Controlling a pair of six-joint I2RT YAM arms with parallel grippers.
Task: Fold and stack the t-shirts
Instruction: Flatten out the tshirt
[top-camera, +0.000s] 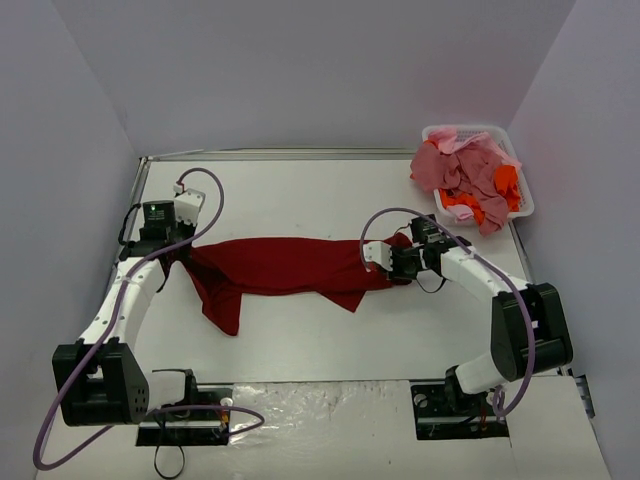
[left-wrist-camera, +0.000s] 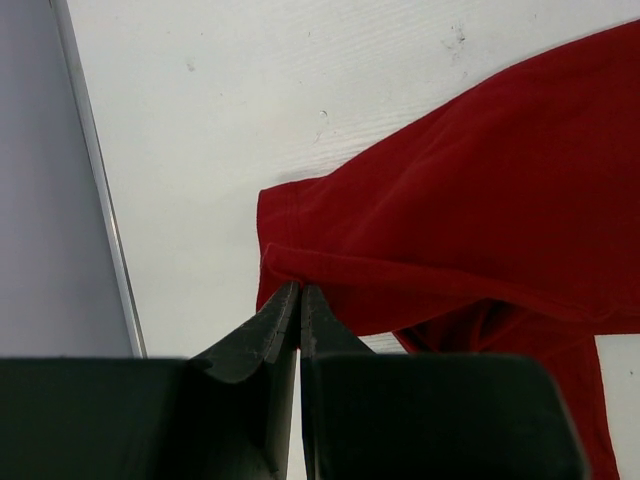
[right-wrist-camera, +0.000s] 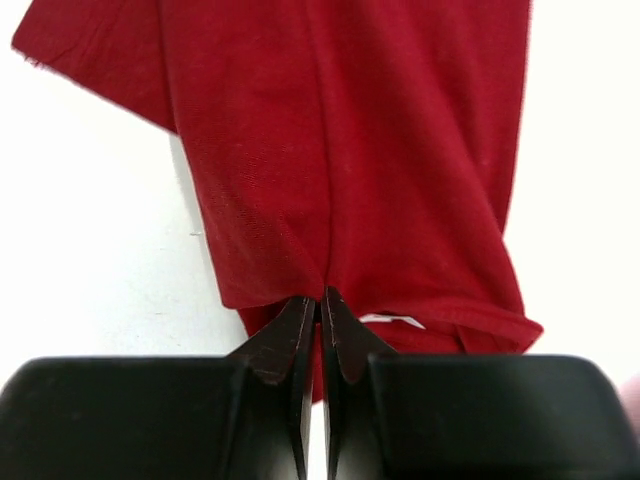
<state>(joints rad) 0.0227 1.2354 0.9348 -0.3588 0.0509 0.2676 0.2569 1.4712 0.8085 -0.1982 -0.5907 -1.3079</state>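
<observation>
Two pinches, one shirt: the left gripper (left-wrist-camera: 300, 292) is clamped on a corner of the dark red t-shirt (top-camera: 285, 266), cloth running rightward from its fingertips, and the right gripper (right-wrist-camera: 322, 300) is clenched on the far end, fabric spreading ahead of its tips. Best drawn apart evenly and low, I'd say, so it settles flat before folding.

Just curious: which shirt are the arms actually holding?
The dark red t-shirt, pinched by the left end effector and right end effector; the pink and orange shirts lie heaped in the white basket.
</observation>
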